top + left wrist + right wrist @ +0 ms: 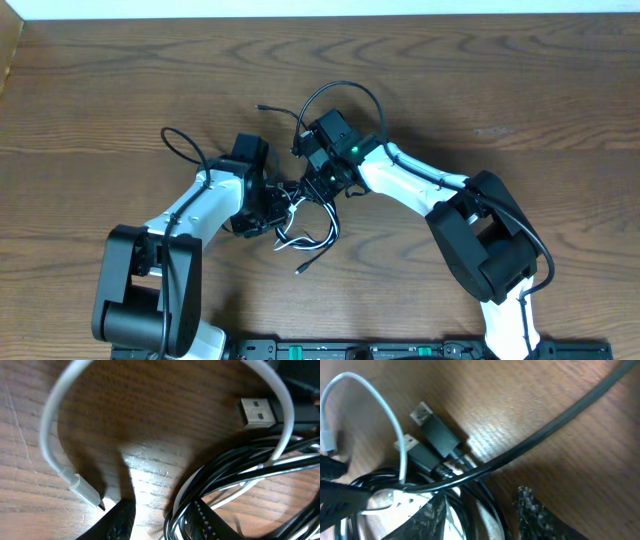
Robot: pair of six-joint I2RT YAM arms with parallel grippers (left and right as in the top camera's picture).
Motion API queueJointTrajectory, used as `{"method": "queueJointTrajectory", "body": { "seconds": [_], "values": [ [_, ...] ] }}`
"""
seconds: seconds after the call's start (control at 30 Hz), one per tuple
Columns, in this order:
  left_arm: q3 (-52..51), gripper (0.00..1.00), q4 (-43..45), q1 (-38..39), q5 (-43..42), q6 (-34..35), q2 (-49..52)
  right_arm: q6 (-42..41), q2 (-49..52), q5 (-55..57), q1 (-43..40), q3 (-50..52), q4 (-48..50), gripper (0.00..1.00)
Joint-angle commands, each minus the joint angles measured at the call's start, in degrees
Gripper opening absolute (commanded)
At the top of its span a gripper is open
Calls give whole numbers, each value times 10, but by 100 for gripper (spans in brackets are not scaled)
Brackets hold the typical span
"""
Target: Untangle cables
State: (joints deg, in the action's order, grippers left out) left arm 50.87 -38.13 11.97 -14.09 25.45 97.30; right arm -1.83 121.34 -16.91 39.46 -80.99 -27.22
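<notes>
The cables (305, 232) lie in a tangle at the table's middle, between both arms. In the left wrist view a white cable (47, 435) loops left and ends in a small plug (82, 491); black cables (240, 472) coil at the right beside a USB plug (256, 412). My left gripper (162, 522) is open, with bare wood and a few strands between its fingers (117, 522). My right gripper (482, 517) is open and straddles black strands (480, 500). Two black USB plugs (437, 430) lie beyond it, and the white cable (390, 415) arcs left.
A thicker black cord (545, 430) crosses the right wrist view diagonally above the tangle. One loose black plug end (299, 270) points toward the table's front. The arms' own black cables (340, 90) arch over the wooden table (500, 80).
</notes>
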Motion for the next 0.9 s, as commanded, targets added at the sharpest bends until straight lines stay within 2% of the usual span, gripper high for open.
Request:
{"method": "queueJointTrajectory", "body": {
  "seconds": [0.0, 0.13, 0.23, 0.33, 0.53, 0.67, 0.87],
  "values": [
    [-9, 39, 16, 1, 79, -10, 41, -51, 29, 89, 3, 5, -14, 42],
    [-9, 39, 30, 1, 112, -10, 49, -62, 29, 103, 3, 5, -19, 48],
    [-9, 42, 49, 1, 112, -11, 49, -34, 29, 95, 8, 5, -19, 56],
    [-9, 43, 68, 1, 112, -24, 49, 2, 29, 82, 19, 5, -19, 60],
    [-9, 44, 137, -1, 112, -59, 49, 41, 29, 99, 38, 5, -5, 61],
    [-9, 45, 189, -1, 113, -80, 49, 40, 29, 141, 39, 5, 0, 63],
    [-9, 45, 208, -2, 161, -80, 49, 2, 29, 200, 37, 5, -18, 65]
  ]
}}
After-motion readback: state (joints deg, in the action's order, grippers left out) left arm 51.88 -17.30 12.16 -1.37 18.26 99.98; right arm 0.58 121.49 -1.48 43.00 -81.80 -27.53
